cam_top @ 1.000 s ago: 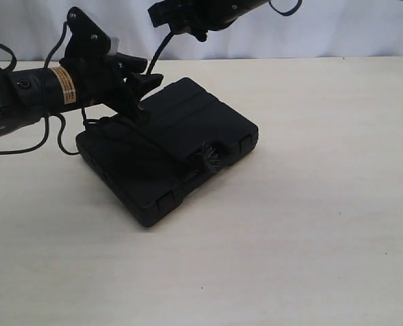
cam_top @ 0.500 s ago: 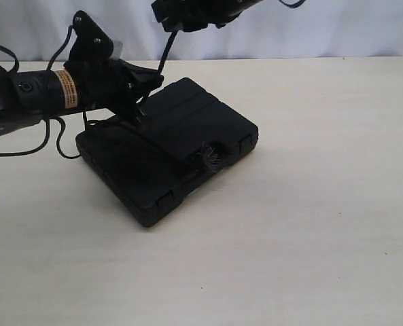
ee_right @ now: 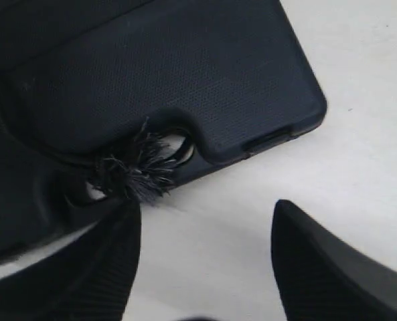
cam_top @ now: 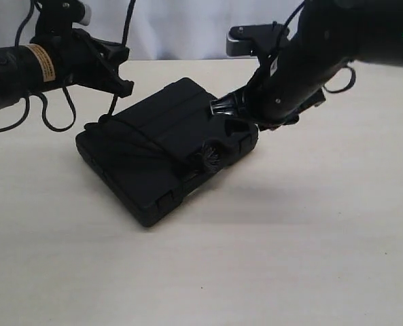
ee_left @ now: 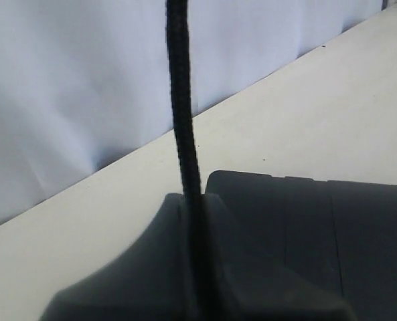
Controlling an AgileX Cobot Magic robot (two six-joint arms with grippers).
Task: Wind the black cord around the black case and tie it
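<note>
The black case (cam_top: 162,139) lies flat on the table, and the black cord (cam_top: 141,141) runs across its lid to a frayed knot (cam_top: 208,157) at the handle cutout. Above the case's far left edge my left gripper (cam_top: 121,85) is shut on the cord. In the left wrist view the cord (ee_left: 181,100) rises from between the closed left gripper (ee_left: 193,224), with the case (ee_left: 332,227) behind. My right gripper (cam_top: 231,117) hovers open over the case's right corner. The right wrist view shows this gripper (ee_right: 208,227) empty over bare table, just short of the knot (ee_right: 141,174) and the case (ee_right: 185,67).
The pale tabletop (cam_top: 296,238) stretches around the case on all sides. A white backdrop (cam_top: 181,27) stands behind the far edge. The left arm's cables (cam_top: 51,115) hang in loops in the air left of the case.
My right gripper let go of the cord overhead, opened and swung down to the case's right corner. My left gripper shut on the cord and drew back to the left.
</note>
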